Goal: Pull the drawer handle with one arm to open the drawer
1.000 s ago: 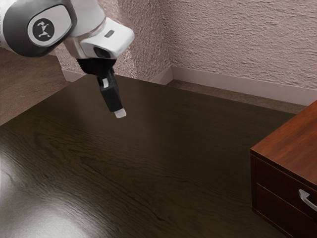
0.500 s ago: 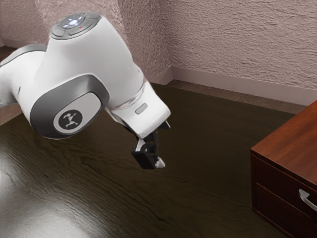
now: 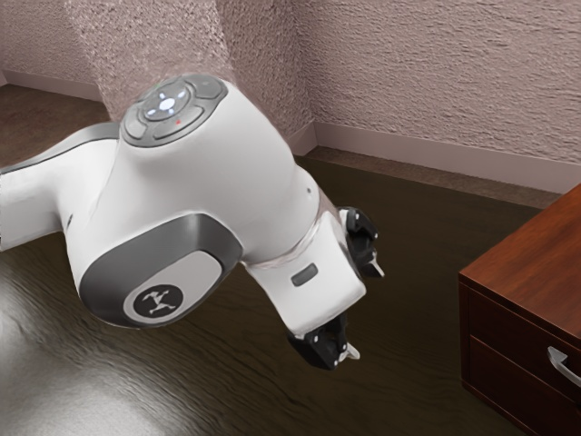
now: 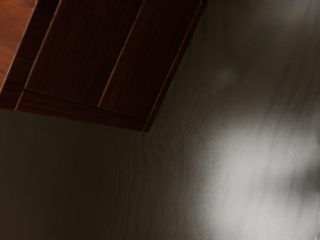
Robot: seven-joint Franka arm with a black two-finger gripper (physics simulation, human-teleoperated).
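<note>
Exterior view: gripper (image 3: 362, 312) spread open, drawer handle (image 3: 564, 365) cut off at right edge.

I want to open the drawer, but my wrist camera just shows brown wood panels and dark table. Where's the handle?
Observer: The exterior view has a silvery drawer handle on the cabinet front, at that view's right edge.
Operator: Is my gripper touching it?
Observer: No. The gripper hovers above the table, with bare tabletop between it and the cabinet.
</note>
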